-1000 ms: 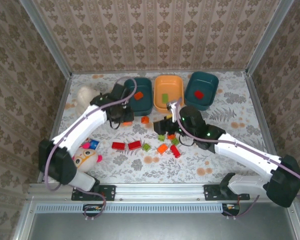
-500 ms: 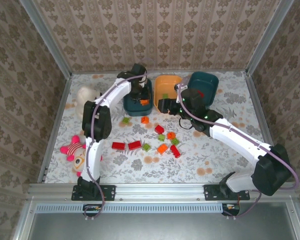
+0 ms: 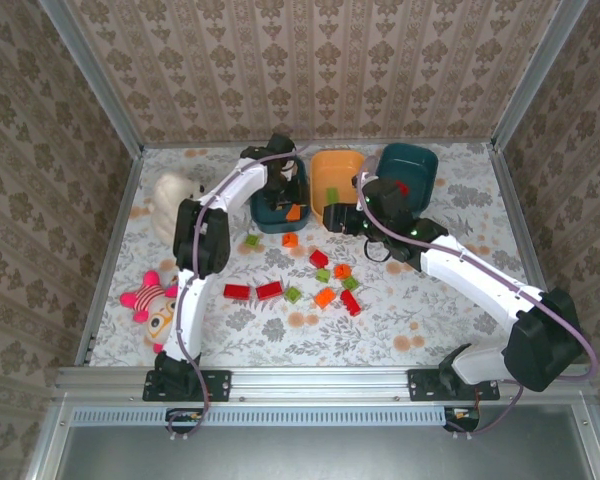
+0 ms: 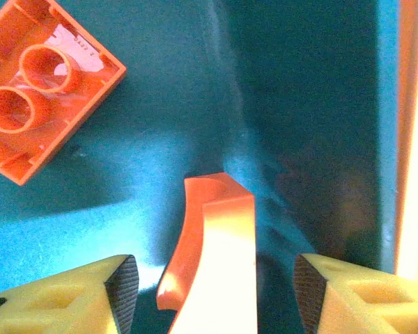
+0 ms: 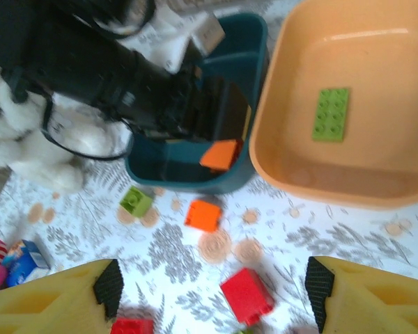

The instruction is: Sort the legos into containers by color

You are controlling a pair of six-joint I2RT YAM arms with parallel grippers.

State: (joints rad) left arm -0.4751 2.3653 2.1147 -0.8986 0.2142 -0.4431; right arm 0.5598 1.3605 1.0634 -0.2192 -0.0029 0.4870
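Left wrist view — the left tool [image 4: 214, 282] is being held open inside the left teal bin [image 4: 299, 104]. Its pads are standing clear on both sides of an orange brick [image 4: 212, 236], which is being seen tilted on edge between them and is being gripped by nothing. Whether that brick is resting on the bin floor cannot be told. A second orange brick [image 4: 45, 83] is lying underside up on the floor, further in and to the left. From above, this tool is being held over the near right part of that bin.

The right tool [image 5: 213, 285] is also being held open, with nothing between its fingers — it is being hovered above the table [image 3: 460, 200], just before the near rim of the orange bin [image 5: 292, 167]. A flat green brick [image 5: 331, 113] is lying in that bin, and a red brick [image 3: 399, 186] in the right teal bin [image 3: 420, 160].

Loose legos [image 3: 325, 296] in red, orange and light green are lying clustered on the table between the arms, and two red bricks [image 3: 237, 291] are lying side by side to their left. A white plush [image 3: 175, 190] and a pink doll [image 3: 155, 305] are lying along the left side.
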